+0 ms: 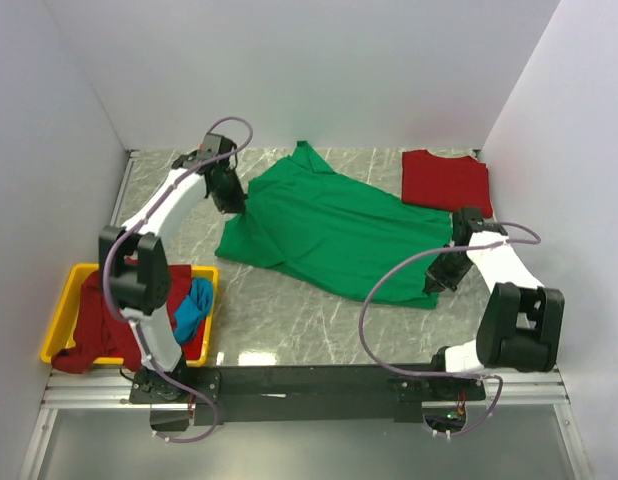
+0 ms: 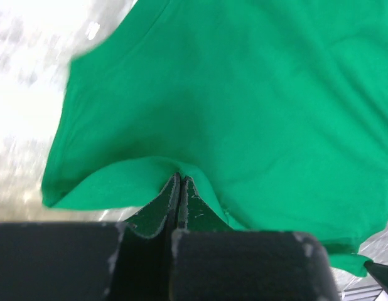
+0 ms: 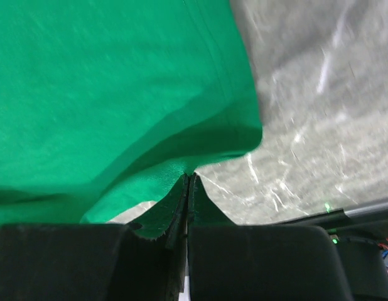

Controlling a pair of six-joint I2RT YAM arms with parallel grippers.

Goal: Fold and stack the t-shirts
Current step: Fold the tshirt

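The green t-shirt (image 1: pixel 329 225) lies spread across the middle of the marbled counter (image 1: pixel 289 315), running slantwise from the upper centre of the overhead view down toward the right, with some ripples and one sleeve pointing to the back wall. The left end effector (image 1: pixel 232 203) sits at the shirt's left edge, in the upper left part of the frame; its own wrist view shows the fingers (image 2: pixel 188 204) pressed together with a small raised fold of green cloth pinched at their tips. The right end effector (image 1: pixel 436 283) is at the shirt's lower right corner, and its wrist view likewise shows closed fingers (image 3: pixel 197 207) nipping the hemmed edge of the green cloth, with bare counter to the right of it. A red t-shirt (image 1: pixel 446 180) rests folded into a neat rectangle in the upper right of the overhead view, just beside the green one's far right edge. At the lower left stands a yellow bin (image 1: pixel 61 315), close to the green shirt, holding a crumpled dark red shirt (image 1: pixel 99 320) that spills over its near rim and a bunched blue shirt (image 1: pixel 194 308) at its right side.
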